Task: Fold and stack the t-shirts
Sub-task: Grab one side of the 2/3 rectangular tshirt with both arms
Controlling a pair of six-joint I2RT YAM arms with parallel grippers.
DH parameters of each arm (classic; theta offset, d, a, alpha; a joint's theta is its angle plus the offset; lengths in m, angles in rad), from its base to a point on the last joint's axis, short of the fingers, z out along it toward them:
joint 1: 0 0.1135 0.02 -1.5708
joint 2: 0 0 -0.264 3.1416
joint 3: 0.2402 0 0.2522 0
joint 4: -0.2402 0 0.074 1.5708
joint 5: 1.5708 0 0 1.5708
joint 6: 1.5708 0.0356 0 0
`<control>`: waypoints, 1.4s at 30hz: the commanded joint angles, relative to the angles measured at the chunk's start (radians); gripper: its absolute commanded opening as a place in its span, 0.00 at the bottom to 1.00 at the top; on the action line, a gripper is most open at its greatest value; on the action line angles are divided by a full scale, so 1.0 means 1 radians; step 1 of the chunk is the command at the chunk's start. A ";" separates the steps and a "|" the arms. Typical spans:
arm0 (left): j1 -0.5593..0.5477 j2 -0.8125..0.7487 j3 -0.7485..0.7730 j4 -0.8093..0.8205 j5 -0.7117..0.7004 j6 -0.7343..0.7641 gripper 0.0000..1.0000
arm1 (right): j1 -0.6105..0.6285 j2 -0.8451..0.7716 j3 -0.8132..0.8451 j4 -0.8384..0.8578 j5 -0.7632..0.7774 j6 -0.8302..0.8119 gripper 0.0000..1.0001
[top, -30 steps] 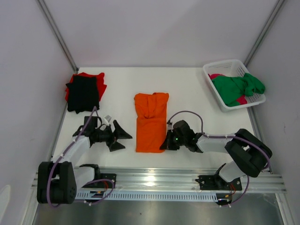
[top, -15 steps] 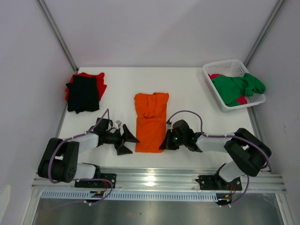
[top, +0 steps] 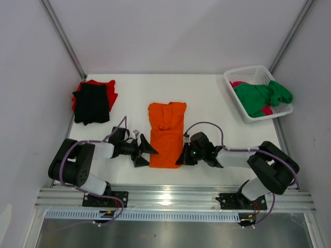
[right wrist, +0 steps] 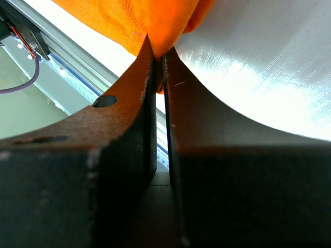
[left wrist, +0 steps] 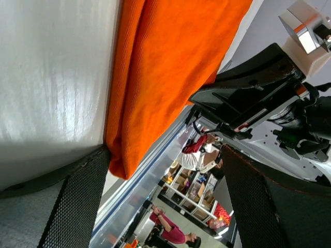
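At tee (top: 166, 137) hem: R gripper (top: 181, 159) pinching.

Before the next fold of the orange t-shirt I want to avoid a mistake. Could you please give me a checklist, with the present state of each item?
1. Right gripper shut on the orange t-shirt at its near right corner: ok.
2. Left gripper holding the near left corner: not ok; jaws open, corner between them.
3. How many cloth layers the right gripper pinches: cannot tell.
4. Black t-shirt on the red t-shirt, apart from the orange one: ok.
5. Basket apart from both arms: ok.
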 commanded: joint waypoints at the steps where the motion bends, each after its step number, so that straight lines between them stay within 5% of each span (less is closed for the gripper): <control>1: -0.014 0.031 0.030 0.045 0.017 -0.011 0.90 | -0.002 -0.011 0.021 0.000 0.021 0.000 0.00; 5: -0.017 0.045 0.039 0.049 0.020 -0.007 0.81 | -0.004 -0.014 0.022 -0.008 0.023 -0.003 0.00; 8: -0.019 0.051 0.042 0.048 0.027 0.007 0.44 | -0.005 -0.018 0.021 -0.011 0.024 -0.003 0.00; 12: -0.019 0.057 0.053 0.023 0.027 0.024 0.18 | -0.010 -0.016 0.019 -0.008 0.023 -0.001 0.00; 19: -0.019 0.059 0.056 -0.006 0.016 0.046 0.09 | -0.011 -0.013 0.021 -0.003 0.018 -0.001 0.00; 20: -0.019 0.062 0.054 -0.011 0.013 0.052 0.01 | -0.011 -0.011 0.021 0.000 0.018 -0.003 0.00; 33: -0.019 0.059 0.072 -0.110 -0.015 0.086 0.01 | -0.017 -0.021 0.013 -0.005 0.014 -0.010 0.00; 42: -0.019 -0.009 0.293 -0.342 -0.067 0.150 0.00 | -0.043 -0.028 0.086 -0.058 0.012 -0.067 0.00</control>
